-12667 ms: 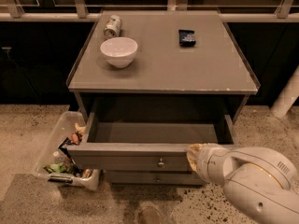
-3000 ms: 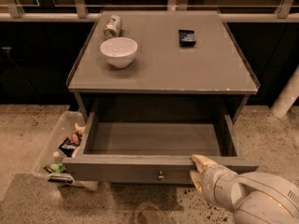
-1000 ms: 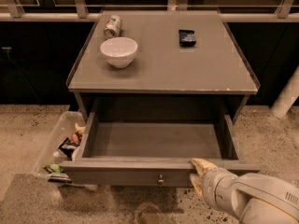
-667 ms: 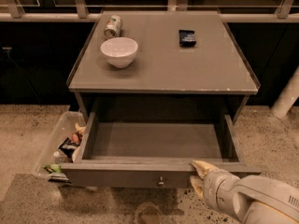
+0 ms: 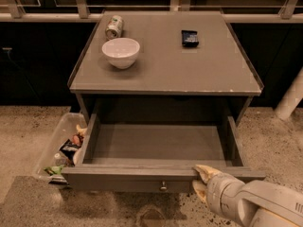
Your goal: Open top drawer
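At the right end of the open drawer's front lip, low in the camera view, sits the gripper [image 5: 198,178], pale yellow at its tip, on a thick white arm [image 5: 255,205] that enters from the bottom right corner. It touches the top edge of the drawer front. Whether it is clamped on that lip or only hooked against it cannot be told.

The top drawer [image 5: 156,145] stands well out from the grey cabinet [image 5: 85,108], its plain grey box empty. A small round metal knob [image 5: 163,187] sits at the centre of the front, to the left of the gripper and untouched.

The drawer looks like a stiff, light, empty box that should slide easily on its runners. The matte front lip offers a firm hold, while the knob looks small and smooth and likely slips more readily. An off-centre pull could skew the box in its runners.

On the cabinet top [image 5: 189,70], a white bowl [image 5: 121,52] stands near the left edge, a drinks can [image 5: 114,26] lies on its side at the back left corner, and a small dark packet [image 5: 190,38] lies towards the back right.

On the floor just left of the drawer sits a clear plastic bin [image 5: 49,148] holding snack packets.
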Controlling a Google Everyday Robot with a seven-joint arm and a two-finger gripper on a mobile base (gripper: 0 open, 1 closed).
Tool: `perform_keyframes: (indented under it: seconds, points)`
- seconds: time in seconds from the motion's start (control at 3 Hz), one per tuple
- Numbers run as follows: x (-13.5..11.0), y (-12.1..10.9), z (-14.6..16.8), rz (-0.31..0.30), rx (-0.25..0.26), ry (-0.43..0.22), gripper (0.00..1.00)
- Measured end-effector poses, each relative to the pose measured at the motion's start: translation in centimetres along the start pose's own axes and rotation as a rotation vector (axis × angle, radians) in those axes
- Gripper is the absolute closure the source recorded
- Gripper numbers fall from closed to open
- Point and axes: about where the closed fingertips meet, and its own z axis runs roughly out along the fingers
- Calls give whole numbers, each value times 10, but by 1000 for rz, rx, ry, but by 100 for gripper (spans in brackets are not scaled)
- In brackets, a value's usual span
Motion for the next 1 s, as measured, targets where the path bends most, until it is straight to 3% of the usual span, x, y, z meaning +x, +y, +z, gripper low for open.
perform_keyframes:
  seconds: [1.0]
  points:
    - [2, 4, -7, 14, 9, -2, 100]
